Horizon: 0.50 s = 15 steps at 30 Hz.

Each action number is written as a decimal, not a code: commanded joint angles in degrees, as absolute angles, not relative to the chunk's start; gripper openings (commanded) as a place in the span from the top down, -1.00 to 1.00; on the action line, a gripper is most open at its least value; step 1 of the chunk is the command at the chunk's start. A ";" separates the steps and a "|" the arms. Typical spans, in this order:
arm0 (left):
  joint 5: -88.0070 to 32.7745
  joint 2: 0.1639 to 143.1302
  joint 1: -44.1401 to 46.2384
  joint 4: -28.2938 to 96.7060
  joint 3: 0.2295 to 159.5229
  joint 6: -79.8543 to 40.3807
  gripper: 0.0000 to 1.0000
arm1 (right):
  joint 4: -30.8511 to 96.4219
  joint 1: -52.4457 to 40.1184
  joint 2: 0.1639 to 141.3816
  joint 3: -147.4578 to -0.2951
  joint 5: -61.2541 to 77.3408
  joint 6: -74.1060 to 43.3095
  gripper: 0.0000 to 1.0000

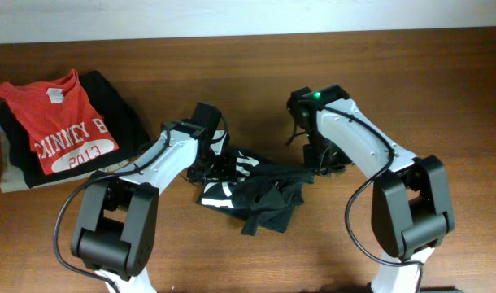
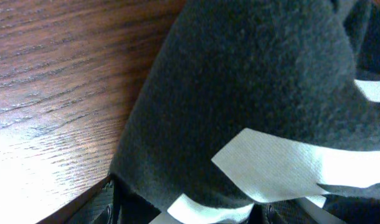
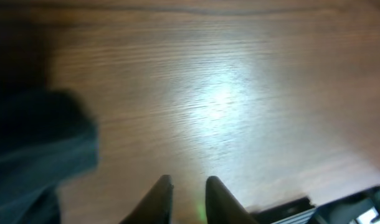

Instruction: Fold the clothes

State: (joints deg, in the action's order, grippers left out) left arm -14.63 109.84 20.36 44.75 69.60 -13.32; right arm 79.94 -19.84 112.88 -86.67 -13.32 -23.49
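The dark T-shirt (image 1: 256, 195) with white letters lies crumpled in the middle of the wooden table. My left gripper (image 1: 218, 163) is at its upper left edge. In the left wrist view the dark fabric (image 2: 240, 81) and white print fill the middle and right of the frame and lie between the left jaws (image 2: 190, 208), which stand wide apart, their tips hidden. My right gripper (image 1: 321, 167) is at the shirt's right edge. In the right wrist view its fingers (image 3: 189, 186) are nearly together and empty over bare wood, with the shirt (image 3: 34, 143) to their left.
A stack of folded garments with a red T-shirt (image 1: 65, 122) printed "2013" on top sits at the far left. Bare wooden table (image 1: 411, 98) surrounds the dark shirt. The table's back edge runs along the top of the overhead view.
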 commanded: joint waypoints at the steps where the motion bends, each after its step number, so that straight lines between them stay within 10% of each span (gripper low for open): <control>1: -13.76 111.66 20.47 43.88 68.99 -15.00 -0.40 | 78.89 -16.78 110.85 -84.93 -16.56 -23.83 0.29; 5: -13.78 111.66 20.47 43.22 68.99 -15.84 -0.40 | 78.02 -18.28 103.81 -87.42 15.88 -3.31 0.09; 10: -13.78 111.66 20.47 43.29 68.99 -15.84 -0.41 | 76.84 -24.71 103.59 -86.52 21.43 -0.60 -0.30; 15: -13.80 111.66 20.47 43.29 68.99 -15.84 -0.41 | 68.31 -28.16 103.61 -78.81 21.52 -2.09 -0.27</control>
State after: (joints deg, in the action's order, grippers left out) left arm -14.59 109.95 20.36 43.79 69.58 -15.05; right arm 70.78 -27.27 103.57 -82.17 20.23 -1.72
